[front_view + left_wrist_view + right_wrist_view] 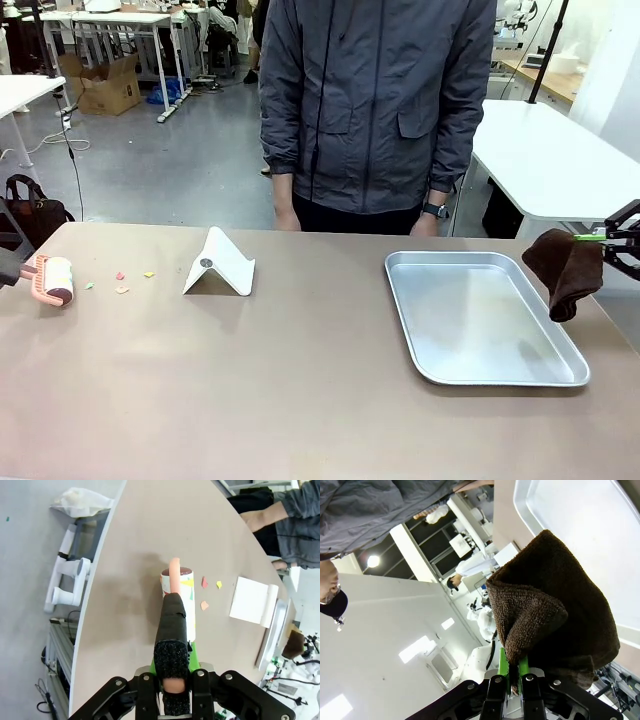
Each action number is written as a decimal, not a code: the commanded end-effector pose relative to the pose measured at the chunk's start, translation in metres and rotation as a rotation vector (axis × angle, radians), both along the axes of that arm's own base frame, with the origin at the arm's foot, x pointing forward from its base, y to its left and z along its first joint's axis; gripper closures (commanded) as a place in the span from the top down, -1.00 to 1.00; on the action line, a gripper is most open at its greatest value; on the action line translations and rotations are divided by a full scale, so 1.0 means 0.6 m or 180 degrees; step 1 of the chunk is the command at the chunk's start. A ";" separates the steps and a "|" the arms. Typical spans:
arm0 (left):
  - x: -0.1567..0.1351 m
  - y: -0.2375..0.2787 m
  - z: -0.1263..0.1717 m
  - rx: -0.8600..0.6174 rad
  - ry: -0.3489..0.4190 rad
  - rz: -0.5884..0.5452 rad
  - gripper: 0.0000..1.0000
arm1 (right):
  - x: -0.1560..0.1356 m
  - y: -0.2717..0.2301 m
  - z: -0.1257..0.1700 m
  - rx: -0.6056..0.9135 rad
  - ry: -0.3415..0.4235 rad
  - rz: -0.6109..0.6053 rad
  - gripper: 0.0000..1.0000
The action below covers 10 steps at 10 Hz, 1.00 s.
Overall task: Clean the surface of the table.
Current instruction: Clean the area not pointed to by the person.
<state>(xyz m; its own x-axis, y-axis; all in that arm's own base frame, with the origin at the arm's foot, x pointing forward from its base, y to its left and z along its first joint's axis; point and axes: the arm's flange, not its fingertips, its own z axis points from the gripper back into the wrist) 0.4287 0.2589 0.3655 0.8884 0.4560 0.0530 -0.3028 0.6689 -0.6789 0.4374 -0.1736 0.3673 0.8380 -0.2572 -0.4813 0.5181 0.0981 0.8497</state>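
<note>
Front view: the tan counter (300, 390) spans the picture. A lint roller (57, 280) sits at its left edge, just beside coloured scraps (120, 283). A metal tray (500, 381) lies near its right edge, with a brown cloth (568, 272) hanging beside it.
Left wrist view: the left hand (172, 680) is pinching the roller's black-wrapped handle.
Right wrist view: the right hand (515, 672) is pressed together on the cloth's bunched corner, with the tray beyond it.

Right gripper (512, 677) pinching a dark brown cloth (555, 605), metal tray (590, 525) beyond it, grey jacket (365, 510) upper left
</note>
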 end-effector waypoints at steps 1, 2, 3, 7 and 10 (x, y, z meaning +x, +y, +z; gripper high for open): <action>0.013 -0.021 -0.015 0.0054 0.0104 0.0076 -0.56 | 0.006 -0.004 0.011 0.0057 0.0013 -0.0006 -0.84; 0.020 -0.027 -0.022 0.0067 0.0167 0.0031 -0.56 | 0.006 -0.004 0.011 0.0057 0.0013 -0.0006 -0.84; 0.029 -0.035 -0.028 0.0103 0.0238 -0.0045 -0.56 | 0.006 -0.004 0.011 0.0057 0.0013 -0.0006 -0.84; 0.071 -0.088 -0.049 0.0247 0.0401 -0.0271 -0.56 | 0.006 -0.004 0.011 0.0057 0.0013 -0.0006 -0.84; 0.102 -0.146 -0.050 0.0405 0.0470 -0.0497 -0.56 | 0.006 -0.004 0.011 0.0057 0.0013 -0.0006 -0.84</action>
